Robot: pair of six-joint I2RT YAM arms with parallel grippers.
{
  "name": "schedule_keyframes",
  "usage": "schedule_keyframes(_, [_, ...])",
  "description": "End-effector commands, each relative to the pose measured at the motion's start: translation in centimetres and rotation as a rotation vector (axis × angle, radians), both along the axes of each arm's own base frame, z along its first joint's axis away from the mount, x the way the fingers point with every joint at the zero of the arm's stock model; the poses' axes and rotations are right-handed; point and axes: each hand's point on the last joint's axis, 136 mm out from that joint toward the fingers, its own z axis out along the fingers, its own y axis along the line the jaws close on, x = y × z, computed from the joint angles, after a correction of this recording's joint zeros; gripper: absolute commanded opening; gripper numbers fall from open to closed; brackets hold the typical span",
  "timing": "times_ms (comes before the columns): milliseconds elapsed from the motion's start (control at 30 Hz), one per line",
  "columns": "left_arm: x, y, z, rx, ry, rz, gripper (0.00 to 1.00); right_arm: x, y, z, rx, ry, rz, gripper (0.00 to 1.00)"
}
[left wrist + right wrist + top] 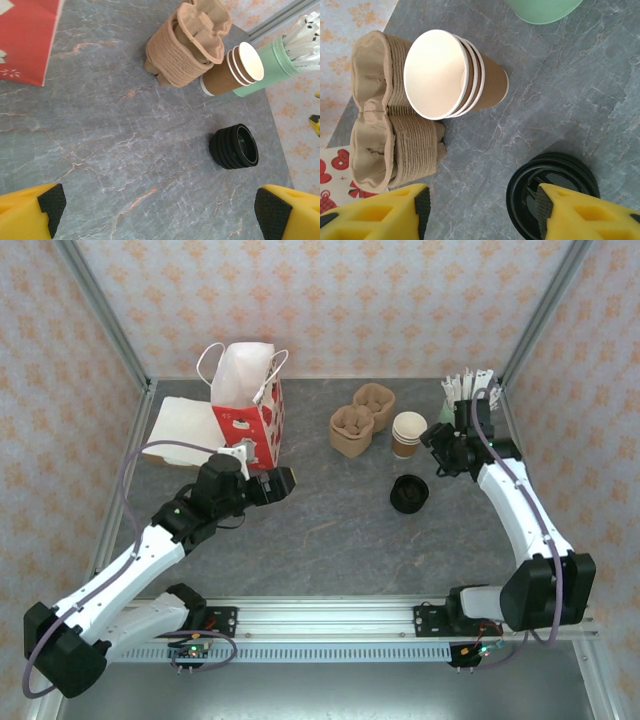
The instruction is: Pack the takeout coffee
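Observation:
The takeout coffee things stand apart. A stack of nested brown paper cups (408, 433) (235, 70) (445, 75) with pale rims has no lid on it. A stack of black lids (408, 494) (234, 146) (555, 192) sits on the table nearer the arms. My right gripper (433, 446) (482, 210) hovers just right of the cups, its jaws apart over bare table. Its right fingertip (544, 207) overlaps the lid stack. My left gripper (288, 482) (160, 210) is wide open beside the red bag, holding nothing.
A stack of brown pulp cup carriers (360, 420) (380, 115) stands just left of the cups. A mint-green cup of white stirrers (460, 395) (265, 67) is at the back right. A red-and-white paper bag (245, 400) stands open at the back left, white paper (180, 420) beside it.

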Motion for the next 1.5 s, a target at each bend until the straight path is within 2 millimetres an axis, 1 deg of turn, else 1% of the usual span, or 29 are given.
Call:
schedule_keyframes(0, [0.8,-1.1,2.4,-0.011,-0.08,-0.03,1.0,2.2,-0.4,1.3,-0.009,-0.066,-0.089,0.56])
schedule_keyframes(67, [1.1,-1.1,2.3,-0.009,-0.081,-0.023,1.0,3.2,0.0,0.7,-0.001,-0.065,-0.099,0.53])
schedule_keyframes(300, [1.5,-0.8,2.7,0.033,-0.1,-0.016,1.0,6.2,0.3,-0.6,-0.027,-0.054,-0.111,0.51])
schedule_keyframes(467, [1.4,-0.5,2.9,0.062,-0.1,-0.021,1.0,7.5,0.1,-2.0,-0.061,-0.018,-0.11,0.5])
schedule_keyframes(600, [1.3,-0.2,2.8,0.084,-0.099,-0.019,1.0,8.4,0.5,-3.0,-0.059,0.002,-0.099,0.46])
schedule_keyframes(733, [1.3,-0.1,2.8,0.092,-0.099,-0.016,1.0,9.0,0.5,-3.9,-0.071,0.024,-0.097,0.41])
schedule_keyframes(900, [1.4,-0.1,2.7,0.097,-0.093,-0.015,1.0,9.6,0.4,-4.3,-0.086,0.024,-0.086,0.35])
schedule_keyframes(1033, [1.4,-0.1,2.5,0.104,-0.086,-0.014,1.0,9.8,0.5,-5.1,-0.092,0.042,-0.08,0.32])
schedule_keyframes(1167, [1.4,0.0,2.4,0.108,-0.083,-0.012,1.0,10.1,0.6,-5.2,-0.089,0.044,-0.076,0.27])
schedule_keyframes(1467, [1.5,0.0,2.5,0.113,-0.081,-0.015,1.0,10.2,0.7,-5.4,-0.098,0.053,-0.066,0.2])
